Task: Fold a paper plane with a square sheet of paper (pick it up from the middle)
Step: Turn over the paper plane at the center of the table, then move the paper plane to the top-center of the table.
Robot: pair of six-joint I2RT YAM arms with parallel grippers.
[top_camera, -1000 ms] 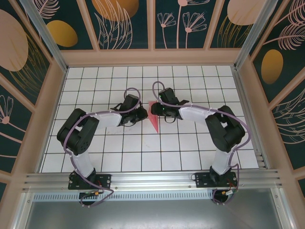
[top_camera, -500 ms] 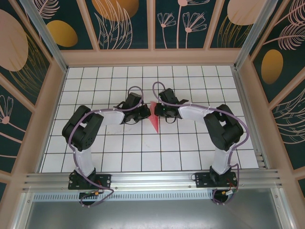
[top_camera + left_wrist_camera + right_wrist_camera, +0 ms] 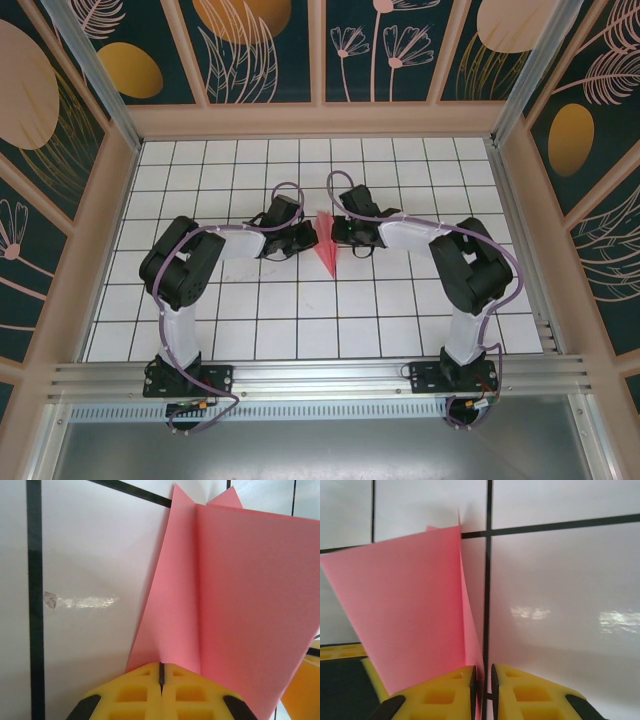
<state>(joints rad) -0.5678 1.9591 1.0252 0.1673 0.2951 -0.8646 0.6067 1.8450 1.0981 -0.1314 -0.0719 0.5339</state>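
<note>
Where the left arm [image 3: 225,248] and the right arm [image 3: 415,235] met: the paper plane [image 3: 325,252] stood on its edge between the two sets of fingers, and its sharp tip stuck out past them toward the arms' bases.
Left gripper [image 3: 161,677]: its two yellow fingers [image 3: 140,680] were pressed tight together. The left flap of the pink paper ran right into the line between them, so they pinched it.
Right gripper [image 3: 482,685]: its yellow fingers [image 3: 520,685] stood a little apart, with a thin edge of the pink paper loose in the gap.
Flaps: seen from the left wrist, one flap leaned left of the fingertips and a wide flap spread to their right. Seen from the right wrist, a big flap spread up and left.
Table [image 3: 90,540]: white with black lines.
Shiny mark [image 3: 82,601]: it lay on the table ahead and left of the left fingers, apart from the paper.
</note>
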